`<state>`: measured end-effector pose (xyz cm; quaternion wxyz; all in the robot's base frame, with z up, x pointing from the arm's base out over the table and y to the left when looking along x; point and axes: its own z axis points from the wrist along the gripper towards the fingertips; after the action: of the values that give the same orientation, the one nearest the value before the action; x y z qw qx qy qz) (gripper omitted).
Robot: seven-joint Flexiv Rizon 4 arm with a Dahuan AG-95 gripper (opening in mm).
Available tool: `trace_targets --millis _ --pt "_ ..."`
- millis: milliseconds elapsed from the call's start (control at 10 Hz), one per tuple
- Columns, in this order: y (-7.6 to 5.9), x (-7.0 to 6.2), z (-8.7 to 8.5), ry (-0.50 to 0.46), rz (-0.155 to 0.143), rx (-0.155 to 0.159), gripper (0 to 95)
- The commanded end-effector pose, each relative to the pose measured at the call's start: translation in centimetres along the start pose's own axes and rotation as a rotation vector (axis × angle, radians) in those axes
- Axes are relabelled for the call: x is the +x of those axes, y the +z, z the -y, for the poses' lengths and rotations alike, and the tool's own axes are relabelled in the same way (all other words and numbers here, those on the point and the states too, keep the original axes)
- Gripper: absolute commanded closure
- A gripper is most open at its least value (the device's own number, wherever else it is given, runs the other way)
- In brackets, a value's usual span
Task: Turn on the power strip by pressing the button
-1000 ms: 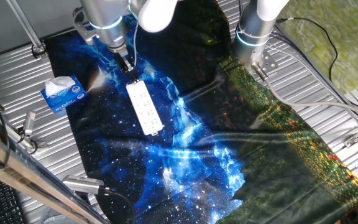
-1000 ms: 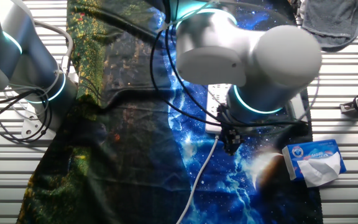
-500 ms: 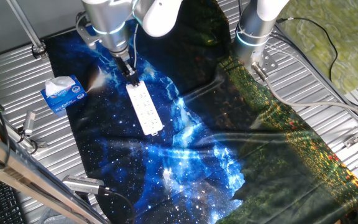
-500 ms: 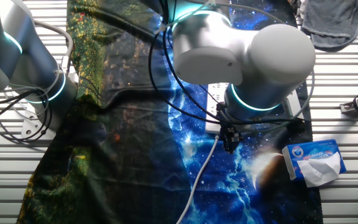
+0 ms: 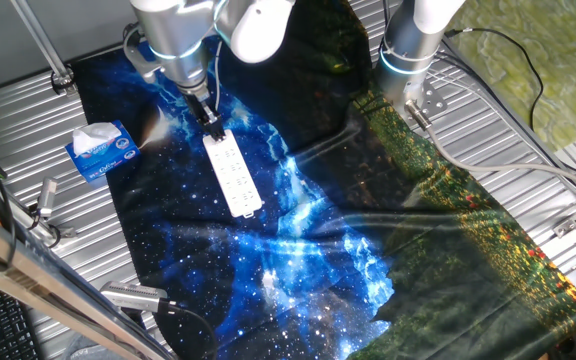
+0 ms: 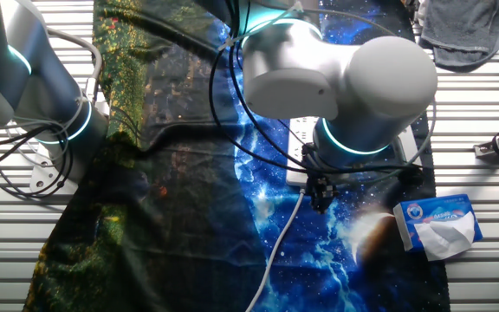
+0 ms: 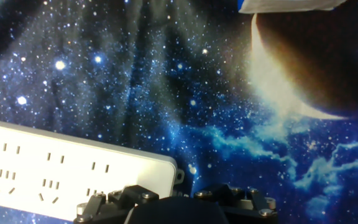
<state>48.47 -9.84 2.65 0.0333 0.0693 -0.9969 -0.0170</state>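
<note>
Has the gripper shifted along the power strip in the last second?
No, not visibly. In one fixed view the gripper has stayed in the same spot, and remains over the power strip's cord end.

Arm bent low, wrist vertical – fingers [image 5: 211, 124] pointing straight down

The arm [image 6: 336, 74] is built of smooth, rounded white and silver-grey shells, with a glowing teal ring at the wrist joint [image 6: 353, 149]. Thin black cables [image 6: 232, 95] loop around the shells. The end effector [image 5: 208, 115] is small, dark and narrow below the silver wrist. Close up, its black body [image 7: 179, 205] is blocky and studded with silver screws.
</note>
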Motion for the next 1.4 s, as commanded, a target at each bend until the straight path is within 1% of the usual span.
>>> trace_targets --millis 100,400,700,800,900,1000,1100,1200,1300,1400 --pt "0.3 0.0 0.0 0.000 0.003 0.002 19.0" --pt "0.5 -0.1 0.1 0.003 0.002 -0.001 19.0" --pt "1.3 -0.3 0.3 0.002 0.004 -0.005 19.0" --pt "1.5 -0.3 0.4 -0.002 0.005 -0.015 19.0" --pt "1.2 -0.3 0.3 -0.003 0.010 -0.023 19.0" --pt "0.6 -0.3 0.2 -0.003 0.005 -0.024 19.0" --pt "-0.1 -0.3 0.0 -0.001 -0.004 -0.025 19.0" --pt "-1.1 -0.2 -0.3 0.001 -0.016 -0.019 19.0" --pt "-1.5 -0.2 -0.4 -0.001 -0.016 -0.015 19.0" --pt "-1.5 -0.2 -0.4 -0.006 -0.014 -0.016 19.0"
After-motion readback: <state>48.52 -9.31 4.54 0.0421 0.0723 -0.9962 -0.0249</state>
